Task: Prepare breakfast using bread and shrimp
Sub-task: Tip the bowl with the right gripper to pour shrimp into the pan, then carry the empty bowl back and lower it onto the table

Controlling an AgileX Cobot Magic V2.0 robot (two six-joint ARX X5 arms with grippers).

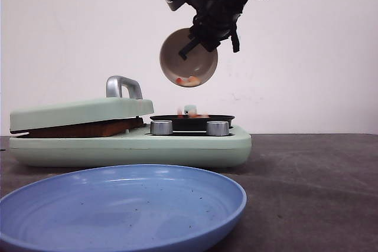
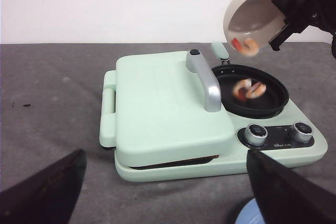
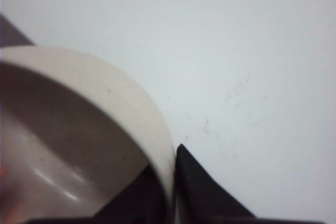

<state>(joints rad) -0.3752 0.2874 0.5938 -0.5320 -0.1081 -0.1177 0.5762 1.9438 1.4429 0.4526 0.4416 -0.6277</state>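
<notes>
Front view: my right gripper is up high, clamped on the rim of a beige bowl, one dark finger inside the wall and one outside. The bowl is round, smooth and matte, tipped hard onto its side so its mouth faces the camera. A few shrimp sit at its lowest edge, small pinkish-orange curls, glossy and a bit blurred.

Below the bowl is a shallow black round pan, set in a mint-green cooker with rounded plastic corners. Two ribbed silver knobs stand on the front of it.

From the left wrist, more shrimp show in the pan, orange and white, loosely bunched near its middle. The cooker's left half is under a flat hinged lid with a curved silver handle. The lid is shut down on the bread; only a thin brown crust edge shows in the gap, flat and toasted-looking.

My left gripper stands open, its two dark fingers wide apart, hovering in front of the cooker and gripping nothing.

A broad pale-blue plate lies nearest the camera, glazed, with fine dark specks. The table is dark grey with a rough, felt-like grain. Behind it all stands a plain white wall with faint scuffs.
</notes>
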